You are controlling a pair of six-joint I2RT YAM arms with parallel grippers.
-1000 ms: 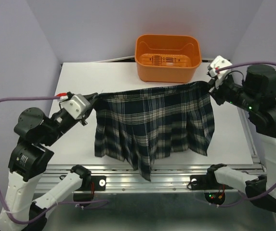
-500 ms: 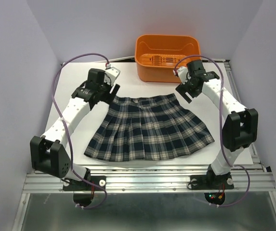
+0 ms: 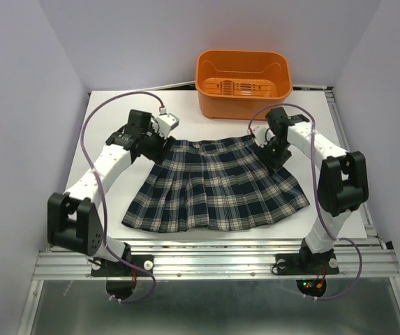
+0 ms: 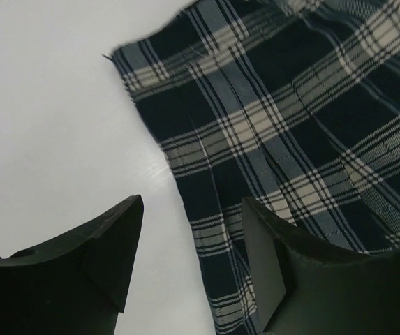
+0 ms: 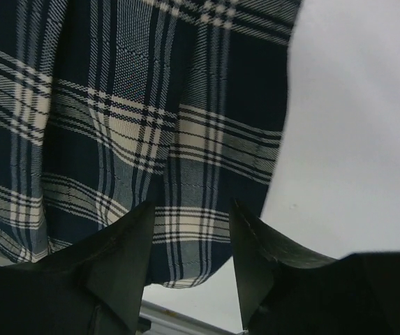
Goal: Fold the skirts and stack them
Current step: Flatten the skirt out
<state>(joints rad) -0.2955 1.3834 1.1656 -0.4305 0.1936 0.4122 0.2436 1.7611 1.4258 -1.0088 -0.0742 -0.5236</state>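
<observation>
One plaid skirt [image 3: 217,185] lies spread flat on the white table [image 3: 109,115], with its narrow waistband toward the back and its flared hem toward the front. My left gripper [image 3: 159,148] hovers at the waistband's left corner. In the left wrist view it [image 4: 189,258] stands open, and the skirt's [image 4: 276,132] left edge runs beneath the gap, ungripped. My right gripper [image 3: 275,157] is over the skirt's upper right side. It [image 5: 191,255] is open too, with plaid cloth [image 5: 137,125] lying below its fingers and bare table to the right.
An orange plastic basket [image 3: 242,84] stands at the back of the table, just behind the waistband. A metal rail [image 3: 220,262] runs along the front edge below the hem. Purple walls close in on both sides.
A second ago both grippers held the skirt up by its waistband corners. It now lies flat, released. Both grippers have since dropped closer to its upper corners, their jaws now open.
</observation>
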